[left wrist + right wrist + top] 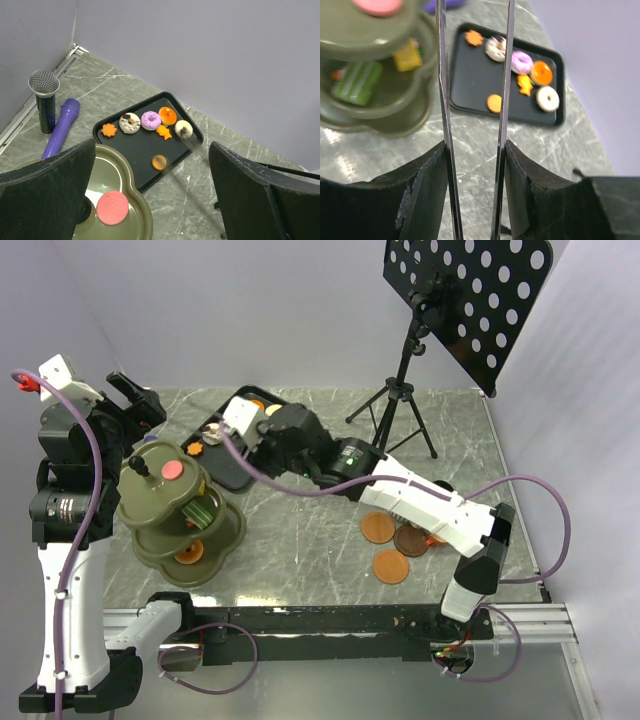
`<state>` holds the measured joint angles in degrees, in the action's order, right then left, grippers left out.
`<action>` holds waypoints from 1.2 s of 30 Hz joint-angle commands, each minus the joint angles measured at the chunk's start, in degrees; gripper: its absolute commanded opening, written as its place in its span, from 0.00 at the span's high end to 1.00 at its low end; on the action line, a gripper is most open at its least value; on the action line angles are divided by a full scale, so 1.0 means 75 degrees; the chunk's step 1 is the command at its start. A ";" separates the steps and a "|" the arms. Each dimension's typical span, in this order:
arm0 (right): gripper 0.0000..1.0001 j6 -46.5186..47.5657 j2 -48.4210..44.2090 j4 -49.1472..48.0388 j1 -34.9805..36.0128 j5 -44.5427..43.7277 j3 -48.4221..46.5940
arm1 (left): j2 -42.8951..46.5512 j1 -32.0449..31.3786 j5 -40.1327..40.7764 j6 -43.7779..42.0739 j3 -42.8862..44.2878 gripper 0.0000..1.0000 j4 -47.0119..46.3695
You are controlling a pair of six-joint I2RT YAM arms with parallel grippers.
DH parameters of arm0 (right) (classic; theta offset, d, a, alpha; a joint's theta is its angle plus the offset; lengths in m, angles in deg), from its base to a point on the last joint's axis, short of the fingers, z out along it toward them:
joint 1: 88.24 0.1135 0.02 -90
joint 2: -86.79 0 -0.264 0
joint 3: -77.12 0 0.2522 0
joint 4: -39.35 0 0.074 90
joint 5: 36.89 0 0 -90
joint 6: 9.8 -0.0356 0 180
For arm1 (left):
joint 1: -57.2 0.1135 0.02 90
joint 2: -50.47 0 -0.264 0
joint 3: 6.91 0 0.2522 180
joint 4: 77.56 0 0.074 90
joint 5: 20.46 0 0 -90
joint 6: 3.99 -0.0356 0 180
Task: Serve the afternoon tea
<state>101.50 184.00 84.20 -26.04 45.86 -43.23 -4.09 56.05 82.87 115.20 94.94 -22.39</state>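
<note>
Black tray [470, 75] sits at 11 o'clock on the grey marbled bench [300, 530], taking the far edge as 12. On it we log a row: orange leaf biscuit [109, 130], chocolate-striped white donut [129, 122], pink donut [150, 120], orange donut [167, 115], plain white donut [183, 128]. An orange fish pastry [163, 131] lies just nearer, and a round orange biscuit [159, 162] lies apart toward the tray's near edge. Olive tiered stand [150, 502] at 9 o'clock: pink cookie [172, 469] on the top tier, green striped pastry [357, 82] and yellow piece [407, 57] on a lower tier. Three brown-orange saucers [390, 566] lie close together at 4 o'clock. Right hand [475, 150] is about half open, its fingers clasping the thin metal tongs [443, 100]; the two blades stand apart, above the tray. We cannot see the tong tips. Left hand [152, 147] is wide open, empty, raised near 10 o'clock.
</note>
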 commanded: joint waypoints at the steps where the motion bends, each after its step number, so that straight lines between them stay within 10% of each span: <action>1: 0.48 -0.0998 -0.0644 -0.0653 -0.0708 -0.0324 0.0557 | 0.0103 0.0036 0.0169 -0.0119 0.0078 0.00 -0.0142; 36: 0.44 -0.0368 0.4417 -0.1169 -0.2164 -0.0534 -0.1175 | -0.0049 0.0387 -0.0218 -0.0412 -0.0203 0.00 -0.0341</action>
<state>96.60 215.19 79.81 -41.89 44.50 -47.97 -4.51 58.43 82.43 113.38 93.33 -22.65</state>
